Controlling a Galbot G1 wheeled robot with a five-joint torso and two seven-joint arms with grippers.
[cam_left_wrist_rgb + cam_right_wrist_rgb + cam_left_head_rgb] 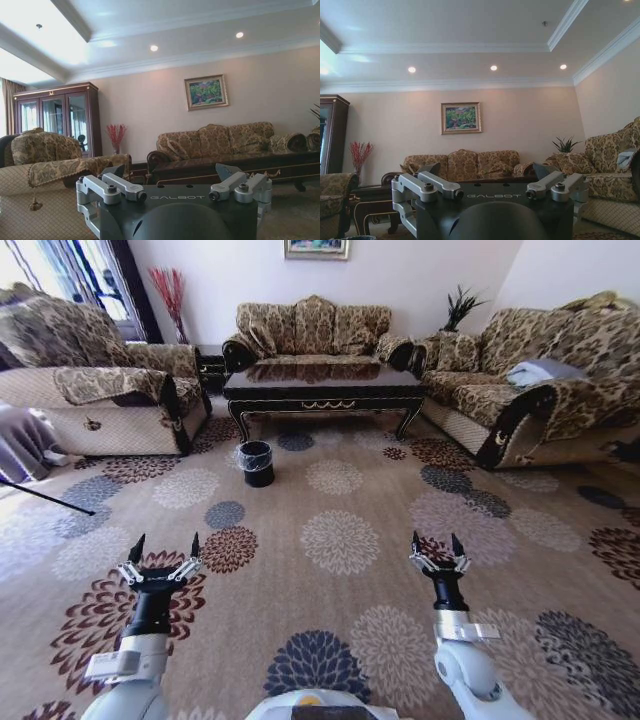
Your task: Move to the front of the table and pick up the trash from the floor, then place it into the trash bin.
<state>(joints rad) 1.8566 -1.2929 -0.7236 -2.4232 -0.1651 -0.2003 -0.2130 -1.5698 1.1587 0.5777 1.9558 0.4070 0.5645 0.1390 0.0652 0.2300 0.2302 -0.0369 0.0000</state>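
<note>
The long dark table (325, 390) with gold trim stands far ahead, in front of the back sofa. The small black trash bin (257, 463) with a clear liner sits on the patterned floor (340, 540) just before the table's left end. The trash is out of view. My left gripper (166, 548) and right gripper (436, 540) are held low over the carpet near me, both open and holding nothing. The left wrist view shows the left gripper (172, 172) open, with the table (280, 167) beyond it. In the right wrist view the right gripper (486, 170) is open too.
Patterned sofas ring the table: one on the left (95, 390), one at the back (312, 330), one on the right (540, 380). A thin black rod (45, 497) lies on the floor at the left. Open carpet stretches between me and the bin.
</note>
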